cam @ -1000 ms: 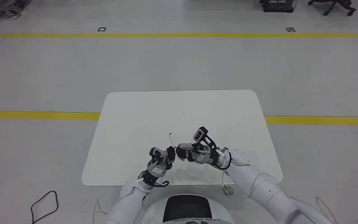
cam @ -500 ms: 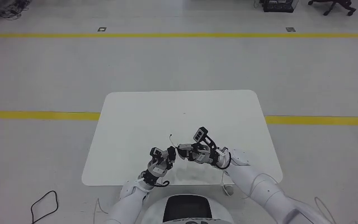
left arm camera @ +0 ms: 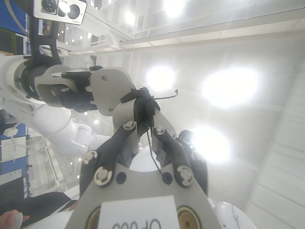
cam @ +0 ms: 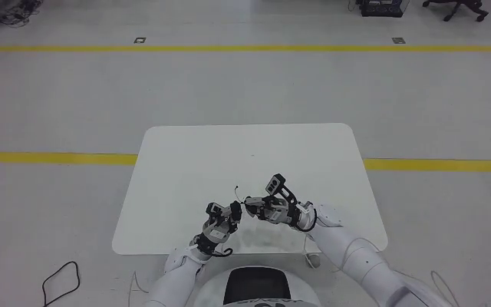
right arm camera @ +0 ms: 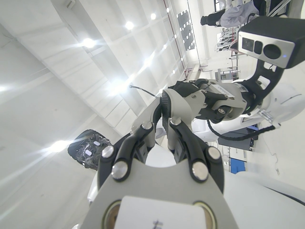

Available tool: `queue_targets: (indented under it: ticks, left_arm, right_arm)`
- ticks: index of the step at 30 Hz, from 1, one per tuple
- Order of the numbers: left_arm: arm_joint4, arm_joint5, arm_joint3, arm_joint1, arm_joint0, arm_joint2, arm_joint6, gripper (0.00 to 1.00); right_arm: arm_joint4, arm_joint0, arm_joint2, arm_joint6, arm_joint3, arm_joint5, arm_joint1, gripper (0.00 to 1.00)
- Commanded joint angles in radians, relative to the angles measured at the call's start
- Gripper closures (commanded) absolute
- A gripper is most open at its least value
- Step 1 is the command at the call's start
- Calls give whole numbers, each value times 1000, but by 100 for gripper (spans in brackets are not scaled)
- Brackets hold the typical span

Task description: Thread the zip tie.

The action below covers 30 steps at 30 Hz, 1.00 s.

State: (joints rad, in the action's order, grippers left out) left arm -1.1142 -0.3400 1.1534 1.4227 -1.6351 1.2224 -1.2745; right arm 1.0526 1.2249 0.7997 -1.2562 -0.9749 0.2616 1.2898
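A thin black zip tie [cam: 235, 189] is held in the air over the front part of the white table [cam: 245, 150], between both grippers. In the top view my left gripper [cam: 234, 209] and right gripper [cam: 246, 204] meet tip to tip. The left wrist view has my left gripper [left arm camera: 144, 108] shut on the zip tie [left arm camera: 150, 144]: the strap runs down between the fingers and its small-headed end [left arm camera: 175, 92] sticks out sideways. My right gripper [right arm camera: 162, 110] is shut on the same zip tie [right arm camera: 143, 90], whose end pokes out past the fingertips.
The table's far half and both sides are bare white surface. Its front edge [cam: 153, 252] lies just under the arms. Yellow floor lines [cam: 69, 158] run past the table, and a dark cable loop [cam: 60, 281] lies on the floor at the left.
Both grippers stay together on the zip tie. Its free tip has shifted slightly to the right and toward the grippers.
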Motion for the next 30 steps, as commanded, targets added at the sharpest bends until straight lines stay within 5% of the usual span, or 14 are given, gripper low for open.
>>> queue_targets:
  ticks: [1, 30]
  left_arm:
    - [-2, 0, 0, 0, 0, 0, 1, 100]
    - [-13, 0, -4, 0, 0, -6, 1, 100]
  right_arm:
    - [-8, 1, 3, 2, 2, 0, 1, 100]
    - [-67, 20, 45, 7, 19, -15, 15, 100]
